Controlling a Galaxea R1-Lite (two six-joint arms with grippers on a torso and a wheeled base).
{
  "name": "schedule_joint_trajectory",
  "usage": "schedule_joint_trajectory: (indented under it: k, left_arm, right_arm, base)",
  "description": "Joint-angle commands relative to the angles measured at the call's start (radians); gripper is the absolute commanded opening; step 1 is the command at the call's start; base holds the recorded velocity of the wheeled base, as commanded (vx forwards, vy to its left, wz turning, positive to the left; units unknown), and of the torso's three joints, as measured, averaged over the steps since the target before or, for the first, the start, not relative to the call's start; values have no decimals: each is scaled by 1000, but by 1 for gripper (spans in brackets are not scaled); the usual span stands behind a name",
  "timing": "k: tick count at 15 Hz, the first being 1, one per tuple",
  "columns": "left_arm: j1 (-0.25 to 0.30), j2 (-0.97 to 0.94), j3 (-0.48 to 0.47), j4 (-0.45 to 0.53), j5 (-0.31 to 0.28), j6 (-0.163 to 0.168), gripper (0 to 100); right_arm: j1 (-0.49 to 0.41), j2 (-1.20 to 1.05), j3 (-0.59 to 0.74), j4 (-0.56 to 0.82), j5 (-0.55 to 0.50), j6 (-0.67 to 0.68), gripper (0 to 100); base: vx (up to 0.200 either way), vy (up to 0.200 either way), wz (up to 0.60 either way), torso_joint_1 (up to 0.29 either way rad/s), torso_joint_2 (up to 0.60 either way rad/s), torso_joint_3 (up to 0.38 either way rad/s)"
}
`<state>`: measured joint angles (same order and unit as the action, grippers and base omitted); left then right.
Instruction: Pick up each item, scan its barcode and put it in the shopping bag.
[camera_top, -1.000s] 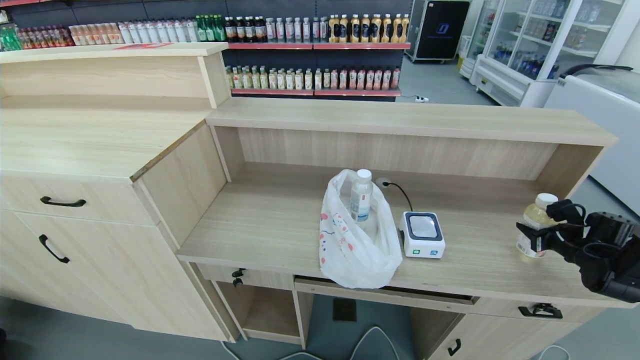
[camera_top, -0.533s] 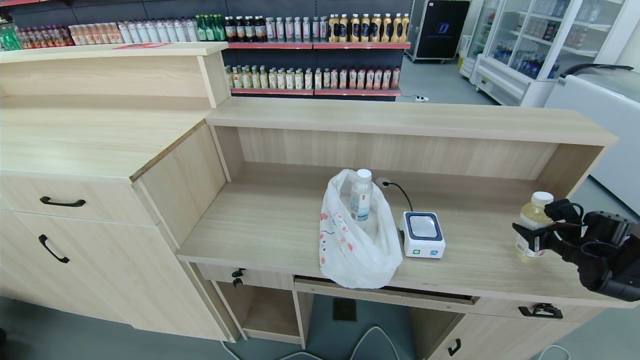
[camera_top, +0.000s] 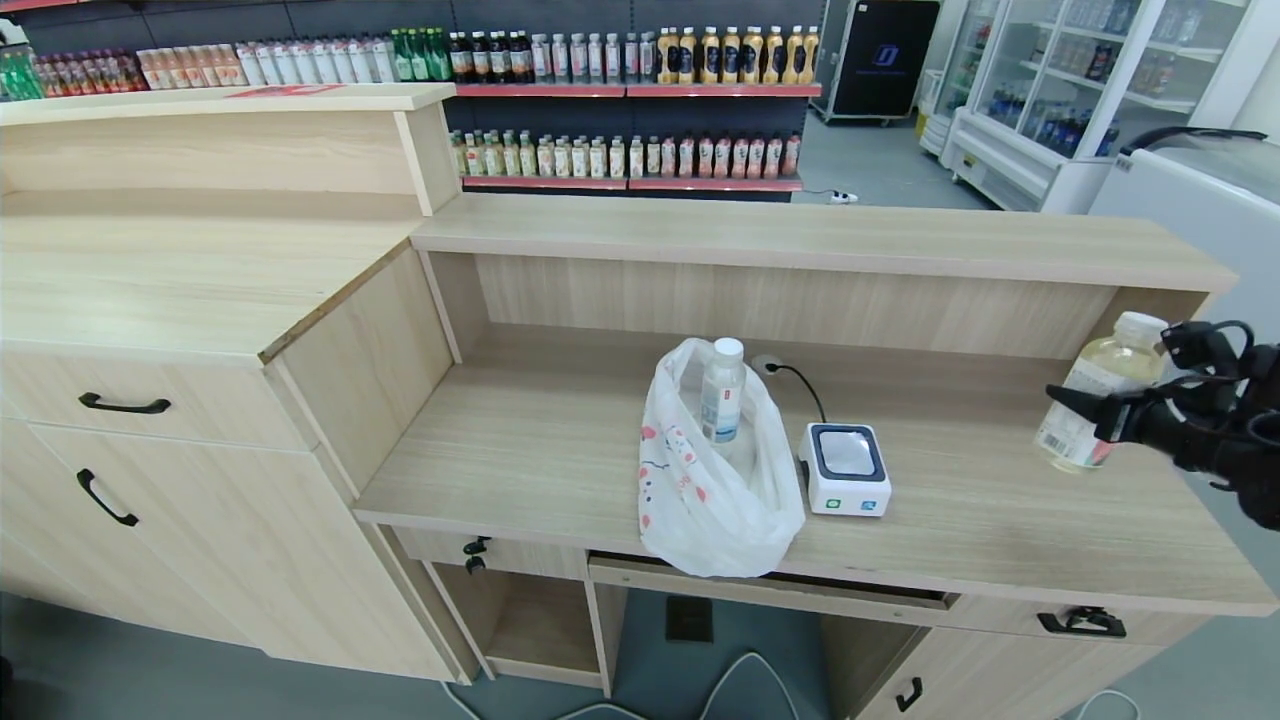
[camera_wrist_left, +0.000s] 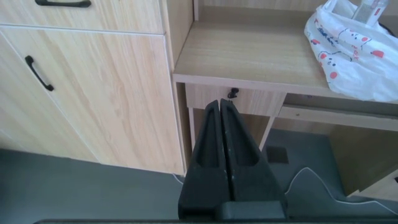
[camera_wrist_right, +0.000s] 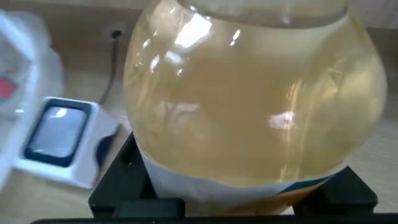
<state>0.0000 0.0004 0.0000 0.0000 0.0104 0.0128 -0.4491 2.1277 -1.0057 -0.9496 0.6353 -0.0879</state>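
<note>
The left hand (camera_wrist_left: 221, 106) hangs low before the surface (camera_top: 540, 450), fingers pressed together, empty. The shopping bag (camera_top: 700, 490) stands at the surface's front edge just beside the scanner (camera_top: 845, 465); rightward, the right hand (camera_top: 1115, 405) clamps a tilted yellow bottle (camera_top: 1105, 370) above the surface.

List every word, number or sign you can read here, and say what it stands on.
No text can be read.
Yellow bottle: label print too small.
Bottle in the bag: label blurred.
Scanner: two small coloured marks, illegible.
Shelf bottles: labels too small.
Black case: a pale emblem, no legible words.
</note>
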Motion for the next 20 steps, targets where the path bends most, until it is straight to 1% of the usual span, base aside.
schedule_joint_trajectory:
  k: [1, 3, 4, 5, 6, 9, 10, 13, 15, 16, 18, 20]
  left_arm:
    - [0, 0, 0, 0, 0, 1, 0]
    - [0, 0, 0, 0, 0, 0, 0]
    - [0, 0, 0, 0, 0, 0, 0]
    - [0, 0, 0, 0, 0, 0, 0]
    - [0, 0, 0, 0, 0, 1, 0]
    - [0, 0, 0, 0, 0, 0, 0]
    - [0, 0, 0, 0, 0, 0, 0]
    - [0, 0, 0, 0, 0, 1, 0]
    - [0, 0, 0, 0, 0, 1, 0]
    - [0, 0, 0, 0, 0, 1, 0]
    - [0, 0, 0, 0, 0, 0, 0]
    - [0, 0, 0, 0, 0, 0, 0]
  right_arm:
    - [17, -371, 194, 124, 236, 117, 0]
    - [60, -506, 279, 144, 411, 204, 0]
    - [98, -557, 296, 144, 455, 264, 0]
    - [129, -588, 296, 146, 480, 313, 0]
    - [196, -643, 286, 146, 503, 433, 0]
    - [345, -733, 243, 147, 503, 674, 0]
    - [380, -755, 246, 147, 503, 703, 0]
    - [474, -822, 279, 169, 503, 709, 0]
    - [504, -865, 319, 173, 501, 709, 0]
    - [529, -908, 365, 173, 501, 709, 0]
    - [553, -959, 417, 173, 500, 708, 0]
    - [583, -985, 446, 173, 497, 708, 0]
  base:
    - [0, 0, 0, 0, 0, 0]
    - [0, 0, 0, 0, 0, 0]
    - [0, 0, 0, 0, 0, 0]
    - [0, 0, 0, 0, 0, 0]
    - [0, 0, 0, 0, 0, 0]
    - [0, 0, 0, 0, 0, 0]
    - [0, 0, 0, 0, 0, 0]
    - [0, 0, 0, 0, 0, 0]
    - [0, 0, 0, 0, 0, 0]
    - [0, 0, 0, 0, 0, 0]
    - [0, 0, 0, 0, 0, 0]
    - [0, 0, 0, 0, 0, 0]
